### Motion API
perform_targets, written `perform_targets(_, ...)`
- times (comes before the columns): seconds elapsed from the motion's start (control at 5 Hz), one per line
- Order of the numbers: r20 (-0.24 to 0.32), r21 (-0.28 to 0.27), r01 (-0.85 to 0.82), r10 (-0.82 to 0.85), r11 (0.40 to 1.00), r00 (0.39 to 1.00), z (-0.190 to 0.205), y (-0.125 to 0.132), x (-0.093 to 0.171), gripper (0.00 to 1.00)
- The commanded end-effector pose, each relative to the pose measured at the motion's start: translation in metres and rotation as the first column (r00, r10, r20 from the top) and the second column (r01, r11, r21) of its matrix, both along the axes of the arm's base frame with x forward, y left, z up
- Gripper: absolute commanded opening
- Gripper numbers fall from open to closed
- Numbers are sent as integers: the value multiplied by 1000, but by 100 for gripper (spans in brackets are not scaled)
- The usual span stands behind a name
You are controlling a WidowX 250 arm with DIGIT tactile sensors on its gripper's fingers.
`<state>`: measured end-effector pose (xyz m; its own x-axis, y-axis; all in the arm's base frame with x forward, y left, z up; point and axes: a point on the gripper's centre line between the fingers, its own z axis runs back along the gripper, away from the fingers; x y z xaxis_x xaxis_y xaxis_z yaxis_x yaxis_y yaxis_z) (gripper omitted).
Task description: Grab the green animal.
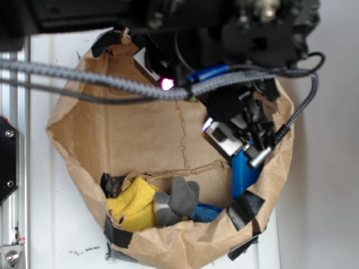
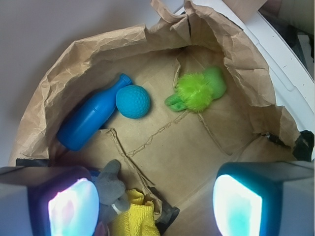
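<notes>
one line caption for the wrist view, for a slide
Open fingers above a paper-lined bin, green animal lying beyond a teal ball.

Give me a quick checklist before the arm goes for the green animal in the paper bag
1. Target in sight: ok. The green animal lies on the floor of the paper bag in the wrist view.
2. Gripper open: ok, fingers apart, nothing between them.
3. Target free of neighbours: ok. The teal ball and blue bottle lie apart from it.
4. Bag wall clearance: cannot tell; the crumpled wall rises close behind it.
5. Gripper over target: not ok; the animal sits far ahead of the fingers.
</notes>
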<state>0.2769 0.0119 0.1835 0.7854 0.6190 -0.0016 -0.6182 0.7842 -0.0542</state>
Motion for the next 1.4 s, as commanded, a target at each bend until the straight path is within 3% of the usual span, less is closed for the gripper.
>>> perform_targets(0.0, 65, 6, -27, 26, 1000, 998, 17, 12, 2, 100)
perform_targets(0.2, 41, -77, 219, -216, 973, 975, 14, 10, 4, 100)
perform_targets(0.4, 66, -120, 453, -449, 883, 891, 10, 10, 11, 100)
perform_targets(0.6, 109, -29, 663, -657, 748, 746, 13, 10, 19, 100)
perform_targets(0.8, 140, 64, 734, -734, 676, 665, 8, 13, 23, 100)
perform_targets(1.0, 113, 121, 709, -719, 695, 685, 3, 17, 27, 100)
perform_targets(1.2, 98, 120, 679, -689, 725, 718, -10, 18, 27, 100)
